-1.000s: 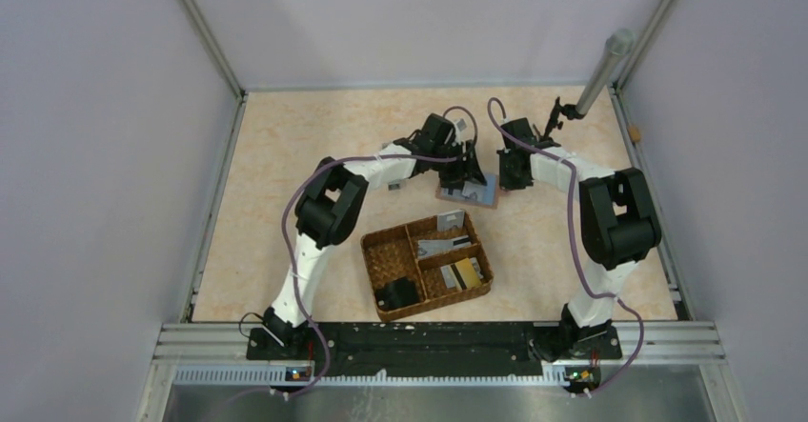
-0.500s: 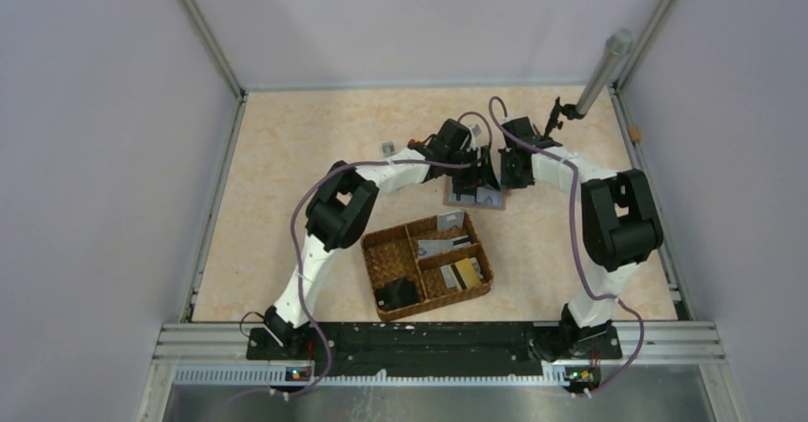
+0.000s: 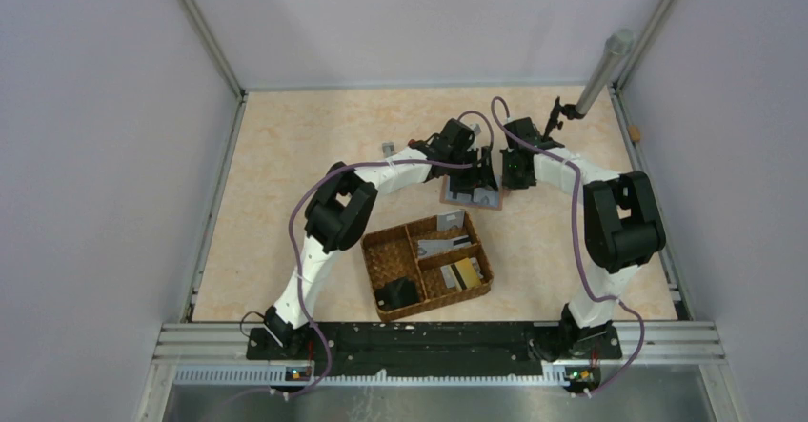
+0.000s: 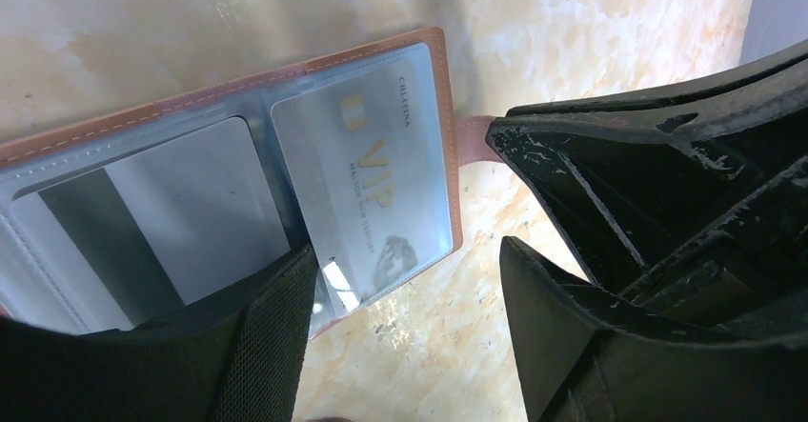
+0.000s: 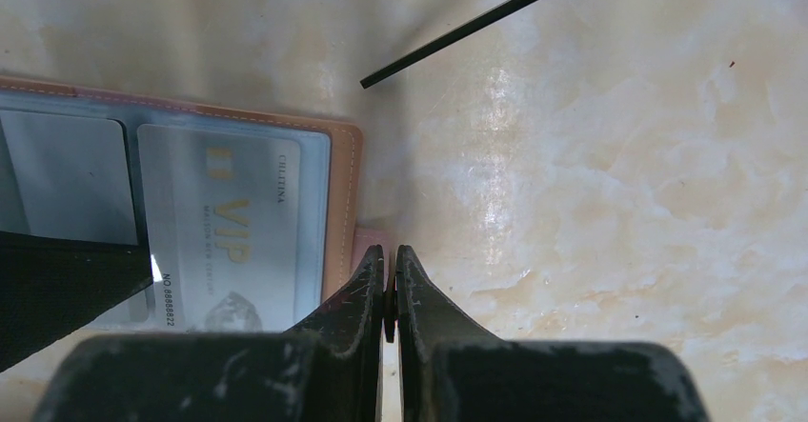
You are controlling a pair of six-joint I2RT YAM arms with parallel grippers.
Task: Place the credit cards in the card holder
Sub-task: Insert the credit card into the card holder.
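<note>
The card holder (image 3: 492,198) lies open on the table, brown edge (image 4: 444,98) around light blue sleeves. A silver card with gold VIP lettering (image 4: 367,174) sits in its right sleeve, and a grey card with a black stripe (image 4: 191,203) in the left one. My left gripper (image 4: 405,270) hovers open over the holder's right edge, nothing between its fingers. My right gripper (image 5: 391,255) is shut, its tips pinching the holder's pink snap tab (image 5: 370,243). More credit cards (image 3: 448,246) lie in the woven basket (image 3: 381,251).
The basket also holds a gold card (image 3: 467,271) and a black blocky object (image 3: 395,293). A small grey item (image 3: 388,146) lies behind the left arm. A grey pole (image 3: 600,70) rises at the back right. A thin black rod (image 5: 476,27) lies beyond the holder.
My left arm has stayed over the card holder and its jaws have spread wider. The right gripper has stayed shut at the tab.
</note>
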